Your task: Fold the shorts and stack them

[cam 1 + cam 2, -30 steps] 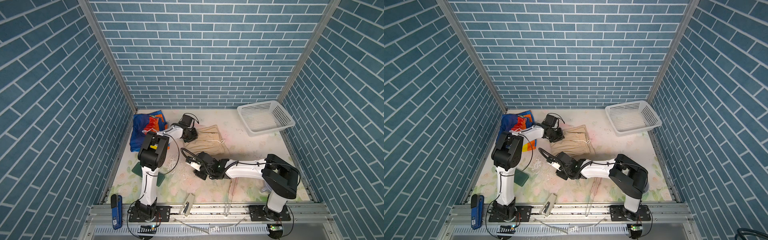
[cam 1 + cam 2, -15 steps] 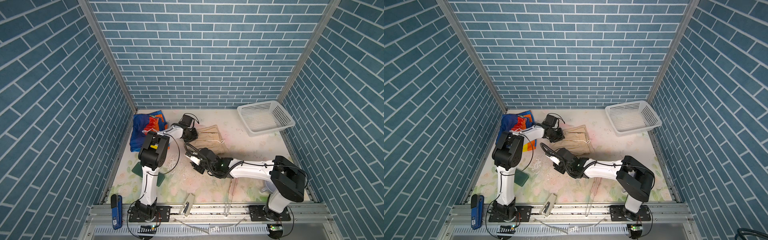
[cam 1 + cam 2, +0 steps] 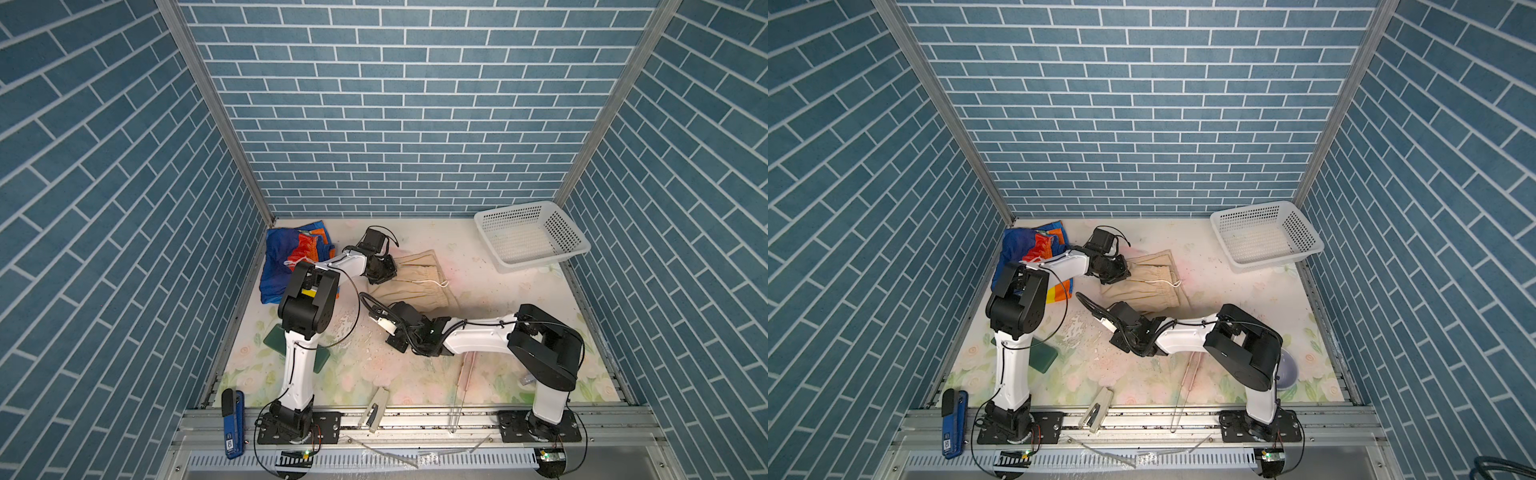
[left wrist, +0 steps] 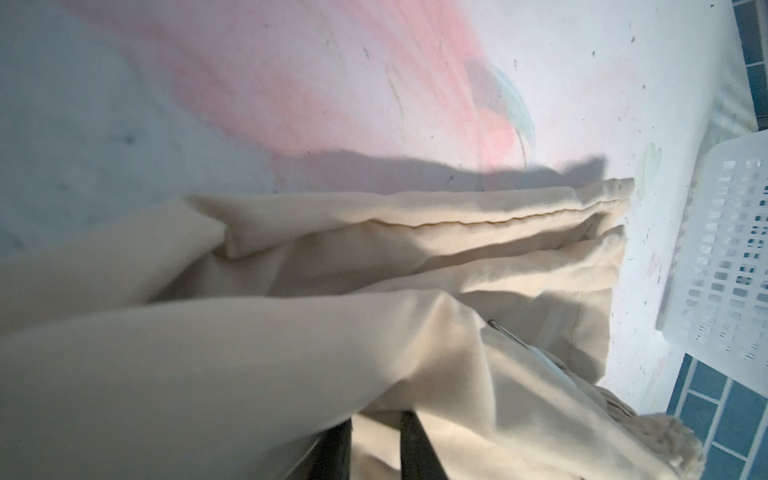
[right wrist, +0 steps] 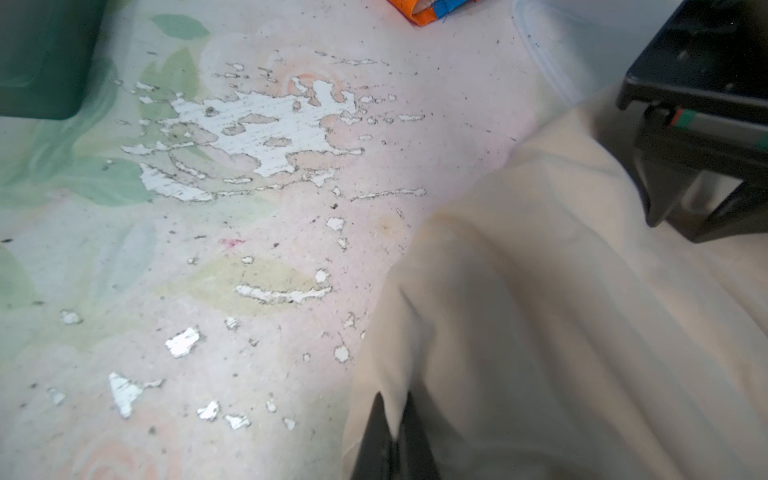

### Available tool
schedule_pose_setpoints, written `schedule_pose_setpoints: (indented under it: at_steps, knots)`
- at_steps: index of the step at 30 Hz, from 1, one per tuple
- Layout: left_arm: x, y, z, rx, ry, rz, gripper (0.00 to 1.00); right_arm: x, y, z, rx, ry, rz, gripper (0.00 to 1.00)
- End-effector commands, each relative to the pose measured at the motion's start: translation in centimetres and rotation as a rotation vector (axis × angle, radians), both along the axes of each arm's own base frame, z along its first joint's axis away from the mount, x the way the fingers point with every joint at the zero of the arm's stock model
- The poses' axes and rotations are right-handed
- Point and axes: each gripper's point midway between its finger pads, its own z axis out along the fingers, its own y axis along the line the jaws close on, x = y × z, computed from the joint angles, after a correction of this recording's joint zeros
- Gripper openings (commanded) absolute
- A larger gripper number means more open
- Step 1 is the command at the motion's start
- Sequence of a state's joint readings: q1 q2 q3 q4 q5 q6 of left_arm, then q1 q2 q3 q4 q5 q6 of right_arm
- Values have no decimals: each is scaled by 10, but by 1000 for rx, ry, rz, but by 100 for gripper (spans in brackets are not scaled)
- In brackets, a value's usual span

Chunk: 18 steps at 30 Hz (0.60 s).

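Right tool (image 5: 394,400) has stayed close to the near-left corner of the beige shorts (image 3: 415,278) and snapped closed; its jaws stood partly open a second ago. They now sit fully together, and in the right wrist view cloth bunches up on both sides of them, so a thin pinch of hem looks taken. Left tool (image 4: 374,417) unchanged: jaws narrow, beige cloth between them and draped over them, at the far-left end of the same pair. Beige shorts lie mid-worktop toward the far edge, partly gathered, with the white drawstring (image 3: 432,283) loose on top. Rainbow-striped shorts (image 3: 291,253) sit in a heap at the far left corner, not yet folded. Step in hand, as judged: fold the beige pair by carrying its left end over toward the right end. To do it well, raise both tools together and only high enough to clear the cloth below. Keep the held edge taut between them so no sag drags. Travel evenly so the edges meet square. Check the right pinch on the first lift, since a single thin layer may slip. Lay the fold down before letting go. Keep the drawstring tucked inside.
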State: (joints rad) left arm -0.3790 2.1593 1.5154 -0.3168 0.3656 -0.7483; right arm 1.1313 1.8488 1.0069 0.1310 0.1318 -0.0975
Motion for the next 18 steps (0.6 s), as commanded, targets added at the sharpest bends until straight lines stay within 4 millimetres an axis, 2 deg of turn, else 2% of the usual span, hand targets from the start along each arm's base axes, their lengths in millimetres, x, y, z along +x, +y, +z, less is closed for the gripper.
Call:
schedule_pose_setpoints:
  at_steps: [1, 6, 10, 15, 18]
  knots:
    - [-4, 6, -25, 36, 50, -1, 22, -9, 1, 23, 57, 61, -11, 0]
    - [-1, 5, -29, 47, 54, -6, 22, -49, -8, 32, 49, 149, 59, 0]
    - [2, 5, -36, 58, 64, -13, 23, -77, -22, 16, -31, 187, 109, 0]
    - [2, 5, -41, 61, 74, -13, 22, -90, -26, -12, -107, 269, 126, 0]
    - [1, 4, -37, 61, 72, -16, 22, -93, -20, -16, -107, 295, 138, 1]
